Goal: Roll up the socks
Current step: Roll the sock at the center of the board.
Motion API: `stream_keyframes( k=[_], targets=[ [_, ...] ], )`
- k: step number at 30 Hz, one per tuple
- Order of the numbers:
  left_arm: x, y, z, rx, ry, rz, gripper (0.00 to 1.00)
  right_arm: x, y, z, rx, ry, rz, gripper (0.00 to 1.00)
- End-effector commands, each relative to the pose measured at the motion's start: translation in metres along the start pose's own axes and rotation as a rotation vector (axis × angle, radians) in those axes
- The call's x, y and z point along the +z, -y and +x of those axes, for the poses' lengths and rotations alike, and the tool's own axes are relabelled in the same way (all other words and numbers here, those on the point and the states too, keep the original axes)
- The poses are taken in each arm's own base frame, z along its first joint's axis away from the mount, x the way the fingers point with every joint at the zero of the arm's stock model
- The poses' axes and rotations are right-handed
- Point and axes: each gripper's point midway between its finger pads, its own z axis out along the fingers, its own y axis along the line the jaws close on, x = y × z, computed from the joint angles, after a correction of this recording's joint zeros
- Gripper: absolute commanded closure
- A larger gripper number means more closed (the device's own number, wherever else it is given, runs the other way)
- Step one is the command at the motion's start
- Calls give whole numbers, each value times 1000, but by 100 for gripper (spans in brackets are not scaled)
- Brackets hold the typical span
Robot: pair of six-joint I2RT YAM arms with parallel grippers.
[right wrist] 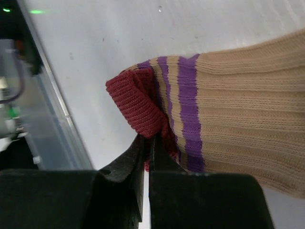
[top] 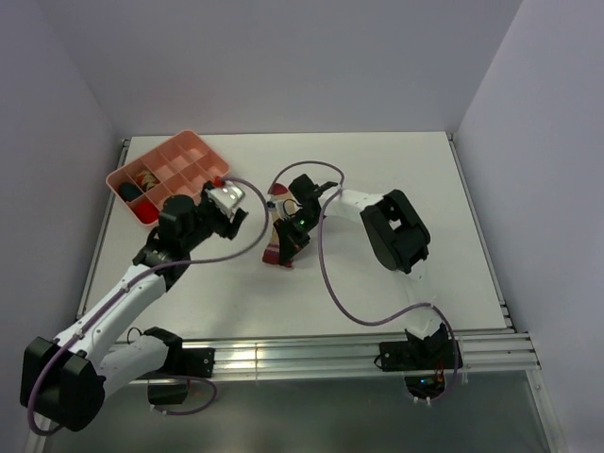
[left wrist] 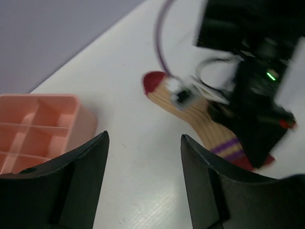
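A tan sock [top: 280, 203] with a dark red toe and a purple-striped dark red cuff lies on the white table, toe towards the back. My right gripper [top: 286, 247] is shut on the cuff's edge [right wrist: 136, 102], pinching red fabric between its fingers [right wrist: 148, 139]. The sock's ribbed tan body [right wrist: 238, 109] fills the right side of the right wrist view. My left gripper [top: 236, 215] is open and empty above bare table, left of the sock [left wrist: 190, 112]; its fingers [left wrist: 143, 139] frame the table. A small brown patterned bundle [top: 144, 176], perhaps the argyle sock, sits in the tray.
A pink compartment tray [top: 179, 156] stands at the back left, its corner in the left wrist view [left wrist: 71, 107]. It holds a dark bundle [top: 127, 192] and a red bundle [top: 144, 210]. Purple cables loop over the table. A metal rail [top: 311, 354] runs along the near edge.
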Motion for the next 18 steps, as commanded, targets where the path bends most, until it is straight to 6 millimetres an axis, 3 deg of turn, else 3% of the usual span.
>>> stream_keyframes(
  k=[1,4,8,18],
  targets=[
    [-5,51,24,187,-37,185,33,-3,10,22,171,-105,-69,100],
    [-9,91,50,220,-90,320,34,-4,20,24,196,-120,-67,100],
    [-12,119,82,284,-148,405,35,-2,25,25,204,-128,-58,100],
    [12,155,103,420,-162,550,37,-5,28,27,191,-136,-19,100]
  ],
)
